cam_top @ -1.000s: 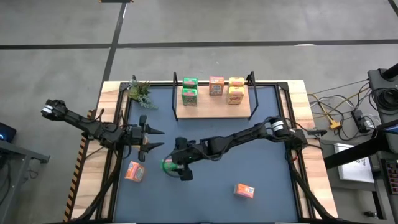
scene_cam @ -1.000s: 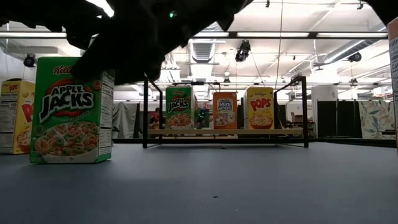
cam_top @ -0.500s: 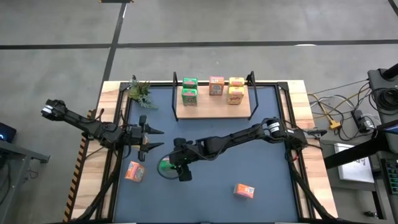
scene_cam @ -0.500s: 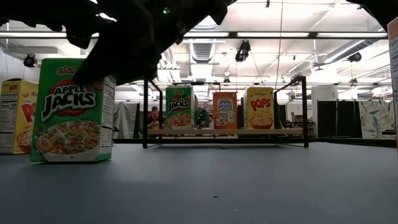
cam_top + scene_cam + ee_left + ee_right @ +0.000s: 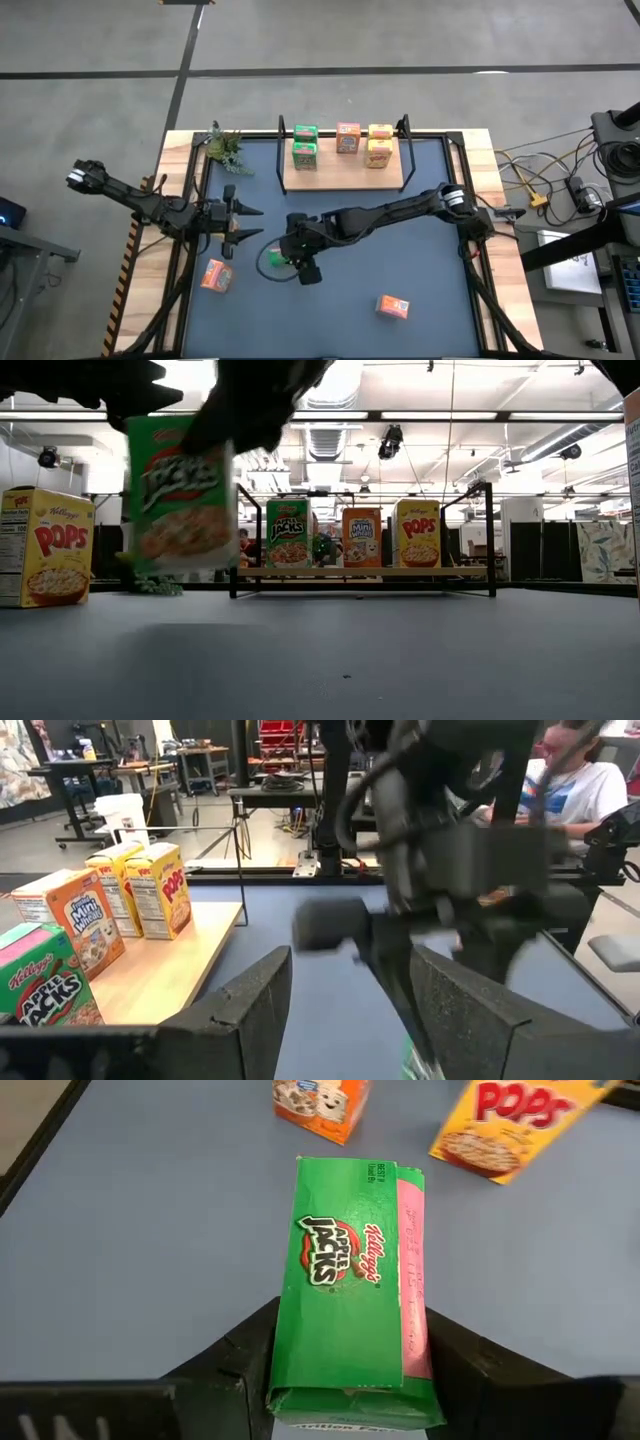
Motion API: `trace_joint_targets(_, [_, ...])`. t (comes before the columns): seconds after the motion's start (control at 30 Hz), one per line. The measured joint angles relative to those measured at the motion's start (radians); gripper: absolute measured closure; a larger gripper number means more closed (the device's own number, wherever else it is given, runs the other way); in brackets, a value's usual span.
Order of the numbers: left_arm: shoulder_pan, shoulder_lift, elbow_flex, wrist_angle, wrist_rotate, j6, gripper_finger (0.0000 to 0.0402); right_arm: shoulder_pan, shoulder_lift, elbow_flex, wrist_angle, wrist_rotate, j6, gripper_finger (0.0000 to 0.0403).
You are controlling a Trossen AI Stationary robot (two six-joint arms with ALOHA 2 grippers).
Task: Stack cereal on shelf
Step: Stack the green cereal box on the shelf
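Note:
A green cereal box [image 5: 270,262] [image 5: 182,495] hangs above the blue mat, left of centre, with my right gripper [image 5: 350,1325] shut on it. The shelf [image 5: 343,172] lies at the mat's far side. Several cereal boxes stand on its board: green [image 5: 304,145], pink-red [image 5: 347,138] and yellow [image 5: 379,142]. My left gripper [image 5: 252,224] waits open at the mat's left, pointing level toward the right arm, and touches nothing. My right gripper pinches the green box at its top end [image 5: 340,1365], which faces the wrist. One finger [image 5: 245,1355] lies on the printed front, the other [image 5: 455,1365] on the back. The fingers slant down from the table's right. The box hangs tilted, clear of the mat.
Loose cereal boxes lie on the mat: at the near left [image 5: 216,275], where a yellow one [image 5: 45,545] stands, and at the near right [image 5: 392,307]. A green plant [image 5: 225,148] sits at the far left corner. A person [image 5: 590,780] sits beyond the table.
My right gripper has risen and shifted a little toward the table's right edge, taking the green box with it. The box stood upright on the mat before. Now it is lifted clear and tipped.

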Motion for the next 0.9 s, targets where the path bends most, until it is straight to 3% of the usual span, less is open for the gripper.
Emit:
trace_joint_targets(0.23, [0.000,-0.003,0.000,0.000,0.000,-0.005,0.0212,-0.056,-0.150,-0.049,-0.141,0.001,-0.014,0.0241])
trace_joint_targets(0.47, [0.000,-0.003,0.000,0.001,0.000,-0.007,0.0212,-0.151,-0.294,-0.201,-0.143,0.001,-0.048,0.0243])
trace_joint_targets(0.77, [0.000,-0.001,0.000,0.001,0.000,-0.007,0.0212,-0.309,-0.417,-0.487,0.123,-0.002,-0.088,0.0242])
trace_joint_targets(0.9, [0.000,-0.001,0.000,0.001,0.000,-0.007,0.0212,-0.375,-0.422,-0.549,0.234,-0.071,-0.094,0.0245])
